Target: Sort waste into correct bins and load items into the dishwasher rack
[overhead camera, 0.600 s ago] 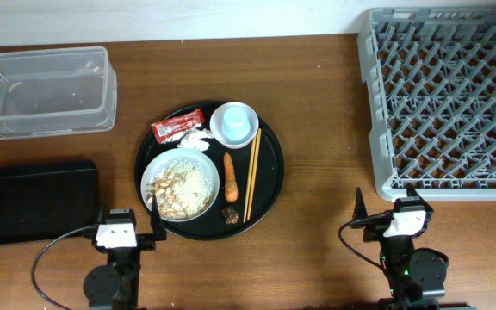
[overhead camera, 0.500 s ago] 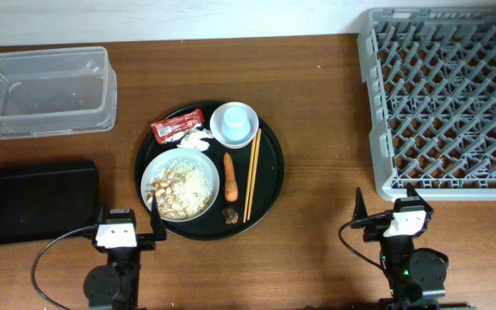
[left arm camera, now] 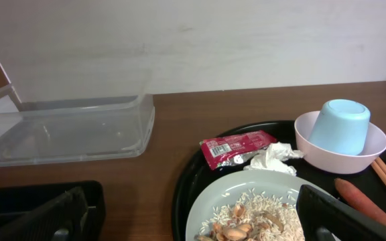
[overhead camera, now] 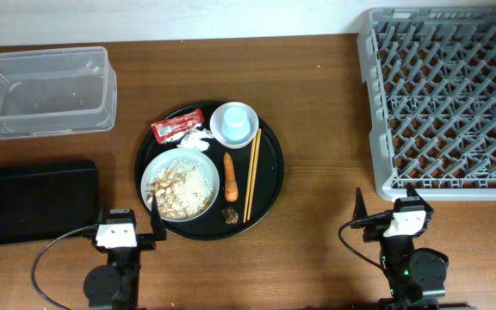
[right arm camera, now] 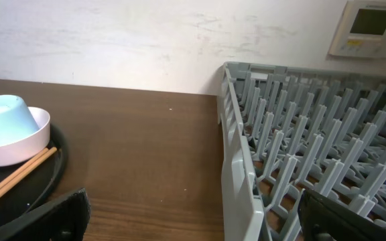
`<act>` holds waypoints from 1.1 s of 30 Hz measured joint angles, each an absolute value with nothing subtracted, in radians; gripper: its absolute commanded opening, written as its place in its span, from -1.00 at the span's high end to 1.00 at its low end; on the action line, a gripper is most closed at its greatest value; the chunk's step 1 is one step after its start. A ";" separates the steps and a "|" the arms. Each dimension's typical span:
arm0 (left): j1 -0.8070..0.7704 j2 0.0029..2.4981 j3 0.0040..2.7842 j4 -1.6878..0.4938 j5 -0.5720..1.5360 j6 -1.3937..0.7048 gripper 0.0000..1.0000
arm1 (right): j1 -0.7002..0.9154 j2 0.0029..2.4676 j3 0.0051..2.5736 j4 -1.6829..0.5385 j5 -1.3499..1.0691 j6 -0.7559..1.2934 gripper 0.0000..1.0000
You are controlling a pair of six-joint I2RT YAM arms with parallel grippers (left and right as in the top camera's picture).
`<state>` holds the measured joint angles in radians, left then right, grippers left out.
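Note:
A white plate (overhead camera: 179, 185) with pale rice scraps (overhead camera: 192, 182) sits on the round black tray (overhead camera: 269, 159). On that tray too: an orange carrot (overhead camera: 230, 176), a brown lump (overhead camera: 229, 214), a red sachet wrapper (overhead camera: 177, 126), a crumpled white tissue (overhead camera: 196, 139), and a pale-blue cup (overhead camera: 234, 121) upside down in a small white dish (overhead camera: 218, 133). The clear tub (overhead camera: 46, 91) and shallow black tray (overhead camera: 34, 201) lie at the left. The grey rack (overhead camera: 444, 99) is at the right. My left gripper (overhead camera: 127, 227) is open just short of the plate (left arm camera: 246, 207). My right gripper (overhead camera: 387, 211) is open by the rack's corner (right arm camera: 240, 167).
A pair of wooden chopsticks (overhead camera: 252, 186) lies on the round tray right of the carrot. A wall runs along the table's far edge. A small wall panel (right arm camera: 370, 27) shows in the right wrist view.

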<state>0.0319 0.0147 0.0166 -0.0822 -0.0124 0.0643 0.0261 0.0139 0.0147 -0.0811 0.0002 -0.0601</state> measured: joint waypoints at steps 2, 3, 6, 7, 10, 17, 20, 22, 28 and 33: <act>0.032 0.015 0.017 -0.082 -0.012 0.064 -0.98 | 0.026 0.014 0.015 -0.081 0.000 -0.060 -0.96; 0.032 0.015 0.017 -0.082 -0.012 0.064 -0.98 | 0.026 0.014 0.015 -0.081 0.000 -0.060 -0.96; 0.032 0.015 0.017 -0.082 -0.012 0.064 -0.98 | 0.026 0.014 0.015 -0.081 0.000 -0.060 -0.96; 0.032 0.015 0.017 -0.082 -0.012 0.064 -0.98 | 0.026 0.014 0.015 -0.081 0.000 -0.060 -0.96; 0.032 0.015 0.017 -0.082 -0.012 0.064 -0.99 | 0.026 0.014 0.015 -0.081 0.000 -0.060 -0.96; 0.032 0.015 0.017 -0.082 -0.012 0.064 -0.98 | 0.026 0.014 0.015 -0.081 0.000 -0.060 -0.96; 0.032 0.015 0.017 -0.082 -0.012 0.064 -0.98 | 0.026 0.014 0.015 -0.081 0.000 -0.060 -0.96; 0.032 0.015 0.017 -0.082 -0.012 0.064 -0.98 | 0.026 0.014 0.015 -0.081 0.000 -0.060 -0.96; 0.032 0.015 0.017 -0.071 -0.003 0.063 -0.98 | 0.026 0.014 0.015 -0.081 0.000 -0.061 -0.96; 0.033 0.015 0.016 -0.036 0.297 -0.031 -0.98 | 0.026 0.014 0.015 -0.081 0.000 -0.060 -0.96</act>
